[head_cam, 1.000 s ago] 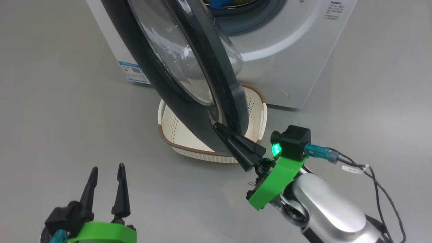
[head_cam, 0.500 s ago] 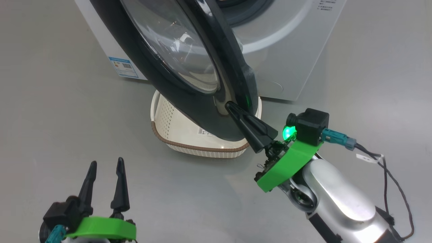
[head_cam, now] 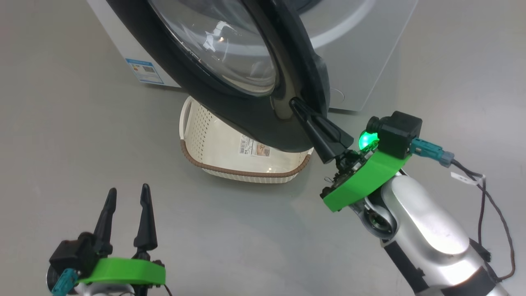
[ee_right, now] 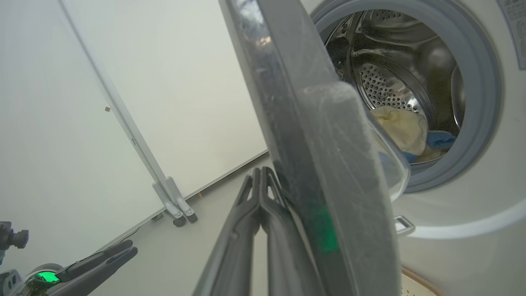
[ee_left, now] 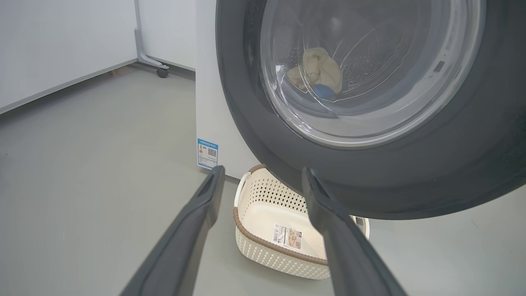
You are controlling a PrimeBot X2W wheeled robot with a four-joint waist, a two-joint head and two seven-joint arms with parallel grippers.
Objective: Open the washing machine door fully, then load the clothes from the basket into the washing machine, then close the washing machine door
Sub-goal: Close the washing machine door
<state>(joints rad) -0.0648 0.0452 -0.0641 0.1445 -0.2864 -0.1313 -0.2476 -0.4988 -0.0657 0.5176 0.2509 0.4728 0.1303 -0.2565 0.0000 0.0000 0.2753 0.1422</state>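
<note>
From the head view, the washing machine (head_cam: 361, 61) stands on the grey floor (head_cam: 61, 123), an energy sticker (head_cam: 141, 70) low on its front. The washing machine door (head_cam: 230, 119) hangs partly open, its black rim and glass bowl swung out over the basket (head_cam: 242, 173), which sits on the floor just in front of the machine. The right end effector (head_cam: 296, 103) has its two dark fingers pressed together with nothing between them, tips against the door's rim near the free edge. The left end effector (head_cam: 128, 190) hovers low at the left, well apart from the door, fingers spread and holding nothing.

Along the left wrist view, the spread fingers frame the basket, whose cream bottom is bare around a label sticker (ee_left: 289, 237). Through the door glass the clothes (ee_left: 318, 72) show as a cream bundle with a bit of blue.

Along the right wrist view, the door is seen edge-on, the shut fingers lying beside its outer face. Past it, the clothes rest low in the steel drum (ee_right: 382, 82), ringed by the grey gasket (ee_right: 489, 94).
</note>
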